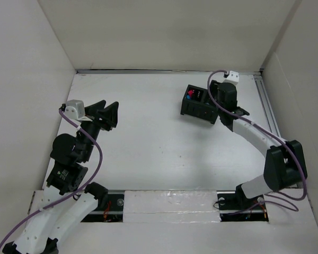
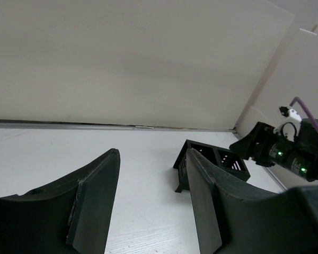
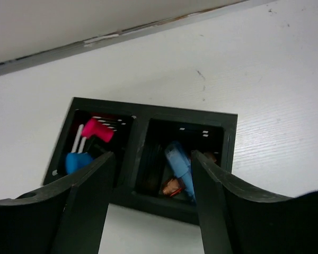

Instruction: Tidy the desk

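Note:
The desk is a bare white tabletop. At its back right stands a black two-compartment organizer. My right gripper hovers just above it, open, with nothing between the jaws. In the right wrist view, the left compartment holds a pink-capped item and a blue one. The right compartment holds a light blue marker, slightly blurred, and a small copper-coloured piece. My left gripper hangs open and empty over the desk's left side, well away from the organizer.
White walls enclose the desk on three sides. A metal rail runs along the back and another along the right. A white taped strip lies at the near edge between the arm bases. The right arm's wrist shows in the left wrist view.

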Motion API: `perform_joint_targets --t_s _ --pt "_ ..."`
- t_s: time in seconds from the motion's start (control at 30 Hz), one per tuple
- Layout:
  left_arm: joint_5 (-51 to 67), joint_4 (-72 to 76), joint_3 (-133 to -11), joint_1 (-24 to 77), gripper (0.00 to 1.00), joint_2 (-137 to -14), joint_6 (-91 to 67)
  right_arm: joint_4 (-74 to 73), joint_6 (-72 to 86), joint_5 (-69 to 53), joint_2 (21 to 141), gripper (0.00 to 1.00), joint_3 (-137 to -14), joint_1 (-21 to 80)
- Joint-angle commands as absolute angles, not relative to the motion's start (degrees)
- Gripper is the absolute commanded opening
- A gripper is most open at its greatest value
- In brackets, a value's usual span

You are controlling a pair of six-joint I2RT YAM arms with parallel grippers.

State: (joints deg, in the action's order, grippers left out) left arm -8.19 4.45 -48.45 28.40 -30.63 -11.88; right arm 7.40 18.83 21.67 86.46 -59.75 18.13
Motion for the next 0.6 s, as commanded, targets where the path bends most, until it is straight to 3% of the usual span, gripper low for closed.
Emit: perform_joint_targets --t_s 0.0,0.07,0.1,0.23,0.57 --pt "-7.6 7.4 -48.3 28.5 0.49 -30.7 -11.7 12.5 18.5 20.1 76.8 0.63 -57.8 20.9" --pt "-7.6 7.2 -48.3 28.5 0.49 -30.7 -11.7 16.6 18.7 17.8 73.8 0.52 -54.6 24.4" --pt "-7.1 7.2 -48.3 28.5 0.49 -30.6 -11.6 17.9 19.0 15.5 72.8 0.37 -53.5 25.8" --pt "-6.6 7.4 -48.3 28.5 0.53 -30.1 -11.3 20.6 19.1 10.3 70.1 0.00 -51.1 34.9" --pt "-6.3 7.5 -48.3 28.5 0.62 -30.5 -12.0 24.4 14.5 3.6 68.7 0.00 -40.7 55.9"
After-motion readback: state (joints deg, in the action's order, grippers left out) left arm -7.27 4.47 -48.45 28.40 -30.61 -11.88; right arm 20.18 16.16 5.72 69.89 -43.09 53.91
